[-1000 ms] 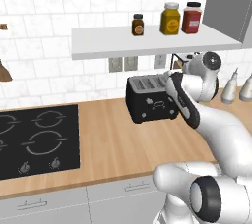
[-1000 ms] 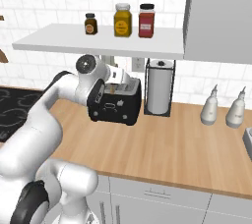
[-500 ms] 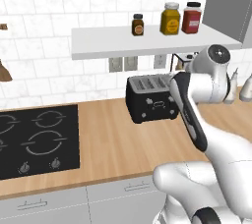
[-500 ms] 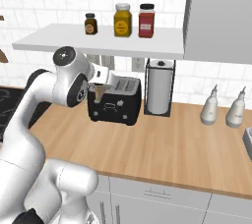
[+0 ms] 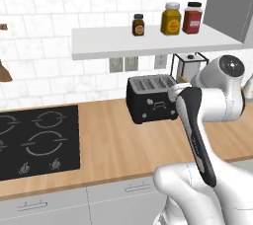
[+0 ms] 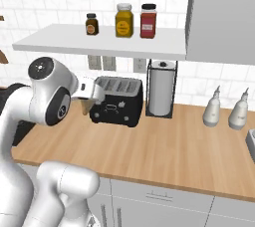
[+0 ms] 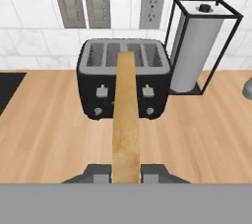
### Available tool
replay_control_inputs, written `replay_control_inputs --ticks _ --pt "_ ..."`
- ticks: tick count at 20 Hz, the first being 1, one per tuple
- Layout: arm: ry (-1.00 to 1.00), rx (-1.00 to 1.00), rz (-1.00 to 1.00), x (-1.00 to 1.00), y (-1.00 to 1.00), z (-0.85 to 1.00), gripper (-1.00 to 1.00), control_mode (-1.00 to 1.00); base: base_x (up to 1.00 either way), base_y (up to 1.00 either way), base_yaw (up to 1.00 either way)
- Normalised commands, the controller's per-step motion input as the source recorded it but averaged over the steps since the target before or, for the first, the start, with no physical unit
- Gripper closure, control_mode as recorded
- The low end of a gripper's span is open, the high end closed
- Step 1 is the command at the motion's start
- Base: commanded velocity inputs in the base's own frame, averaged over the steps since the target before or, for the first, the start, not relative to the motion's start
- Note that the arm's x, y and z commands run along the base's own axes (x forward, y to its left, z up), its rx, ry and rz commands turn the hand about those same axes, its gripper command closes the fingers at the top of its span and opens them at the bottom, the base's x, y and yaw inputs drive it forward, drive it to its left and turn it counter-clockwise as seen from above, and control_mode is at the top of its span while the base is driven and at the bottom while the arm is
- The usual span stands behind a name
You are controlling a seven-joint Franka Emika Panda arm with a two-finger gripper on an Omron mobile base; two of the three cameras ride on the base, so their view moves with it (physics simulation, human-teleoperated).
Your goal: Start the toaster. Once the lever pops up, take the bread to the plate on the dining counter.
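— While the gripper clamps one bread slice edge-on, where is it?
— Above the counter, near one toaster.
— Shelf?
— Three jars.

Two base cameras look forward and down from behind the arm, left and right, sharing the toaster on the wooden counter under the shelf, while the hand camera faces that toaster head-on from nearer, above the counter.
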Motion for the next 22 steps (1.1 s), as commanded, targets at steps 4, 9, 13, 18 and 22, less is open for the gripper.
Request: replay_control_inputs --ticks 4,9,13,18,22 --pt "0.00 0.00 0.02 -0.68 0.13 0.00 1.00 -1.00 0.00 0.00 0.00" --pt "0.00 0.00 0.00 -0.51 0.09 0.01 1.00 -1.00 0.00 0.00 0.00" --pt "0.00 0.00 0.00 -0.34 0.01 0.00 1.00 -1.00 0.00 0.00 0.00" --pt "0.00 0.01 0.00 -0.28 -0.02 0.00 1.00 -1.00 0.00 0.00 0.00" --pt "0.00 0.02 0.00 -0.12 -0.02 0.00 1.00 -1.00 0.00 0.00 0.00"
